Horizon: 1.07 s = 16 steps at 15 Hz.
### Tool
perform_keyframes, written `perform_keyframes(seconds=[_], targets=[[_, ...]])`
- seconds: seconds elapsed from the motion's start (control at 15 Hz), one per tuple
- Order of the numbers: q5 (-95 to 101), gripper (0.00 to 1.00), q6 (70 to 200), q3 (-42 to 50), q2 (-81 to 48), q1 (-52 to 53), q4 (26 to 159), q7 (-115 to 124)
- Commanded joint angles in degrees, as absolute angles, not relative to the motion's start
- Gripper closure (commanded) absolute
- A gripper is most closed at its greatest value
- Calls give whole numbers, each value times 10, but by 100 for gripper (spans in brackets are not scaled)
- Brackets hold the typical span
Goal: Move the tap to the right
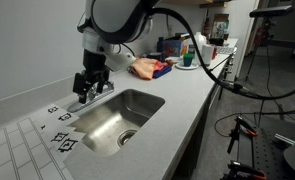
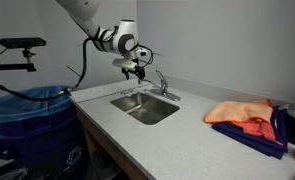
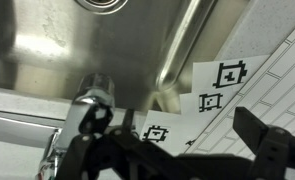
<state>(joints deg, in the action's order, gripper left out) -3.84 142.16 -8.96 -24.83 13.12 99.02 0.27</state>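
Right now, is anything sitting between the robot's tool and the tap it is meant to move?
Nothing visible does. In an exterior view the tool hangs close beside the tap behind the sink, with only open space between them.

The gripper [image 2: 137, 70] hangs above the back edge of the sink [image 2: 147, 109], near the shiny tap [image 2: 163, 86]. An orange cloth [image 2: 242, 113] lies far from the sink.

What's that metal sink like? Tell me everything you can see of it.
The rectangular stainless-steel sink is sunk into the pale grey countertop. It has rounded corners, a dull brushed sheen and a round drain in its floor. A small shiny chrome tap stands at its back edge, and the robot's black gripper hangs close by that edge.
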Motion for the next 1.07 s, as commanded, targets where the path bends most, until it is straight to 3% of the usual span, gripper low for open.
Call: perform_keyframes(seconds=[0.0,1.0], targets=[[-20,0,1407,-74,-223,128,1036,33],[-19,0,1414,-70,-214,122,1036,34]])
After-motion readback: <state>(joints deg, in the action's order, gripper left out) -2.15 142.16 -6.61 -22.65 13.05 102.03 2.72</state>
